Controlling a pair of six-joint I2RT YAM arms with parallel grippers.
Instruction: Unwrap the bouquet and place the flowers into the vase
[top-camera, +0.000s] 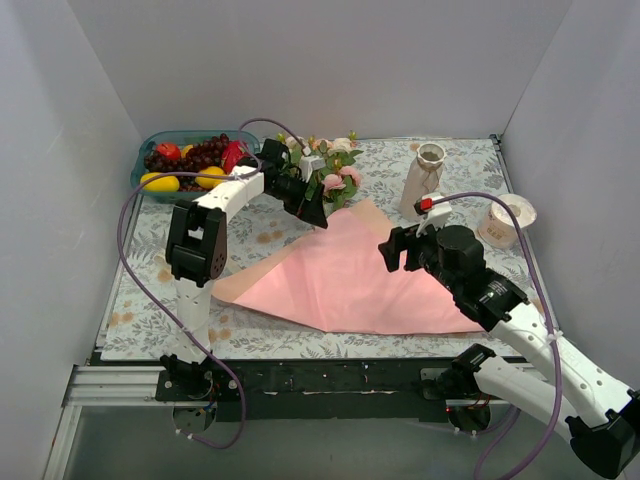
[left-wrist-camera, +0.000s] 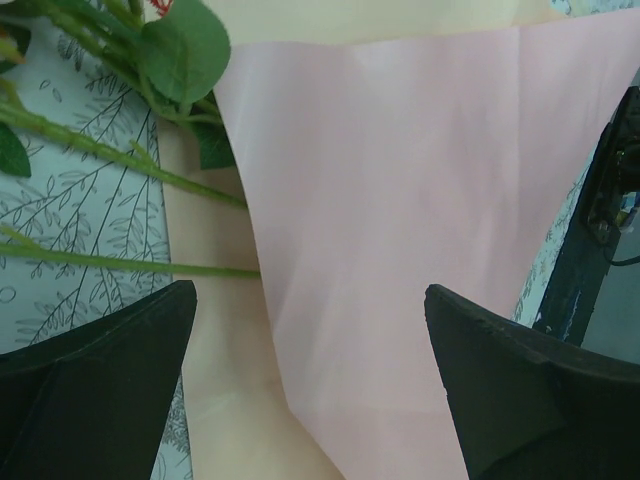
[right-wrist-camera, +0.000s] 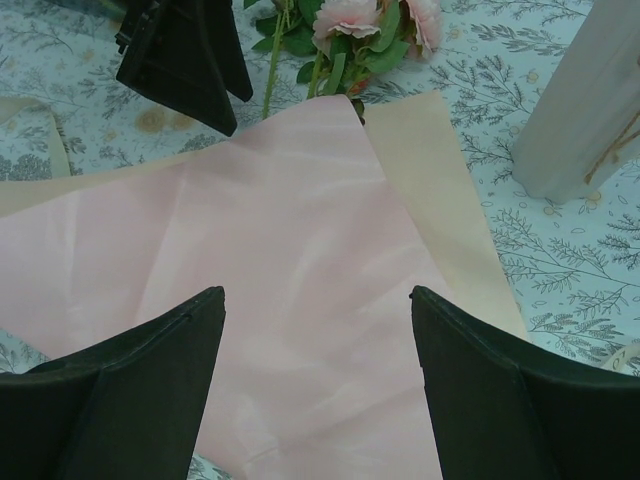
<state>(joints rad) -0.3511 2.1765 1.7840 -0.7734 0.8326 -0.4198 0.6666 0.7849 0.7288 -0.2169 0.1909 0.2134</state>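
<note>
Desk (top-camera: 140, 310) draped in a leaf-print cloth carries a two-arm flower-arranging set-up, with the bouquet's pink-salmon paper sheet (top-camera: 350, 275) lying opened and flat across its middle, its paler peach underside showing along the far edges. Above the sheet's far corner, the left gripper (top-camera: 312, 208) hangs with its black fingers spread wide and nothing between them. The right gripper (top-camera: 397, 250) hovers over the sheet's right half, toward the right edge of the desk, also spread wide and empty. A teal tray (top-camera: 150, 150) of grapes and other bright fruit fills the far-left corner. The flowers (top-camera: 335, 165), pink and cream roses with green leaves, lie near the middle of the far edge, blooms toward the back wall and thin stems running down to the sheet's far corner, just beside the left gripper. The vase (top-camera: 423, 180), off-white and narrow-necked, stands upright right of the flowers and just off the sheet's far-right edge, empty of stems. A white tape roll (top-camera: 507, 222) sits near the right edge, just beyond the vase.
</note>
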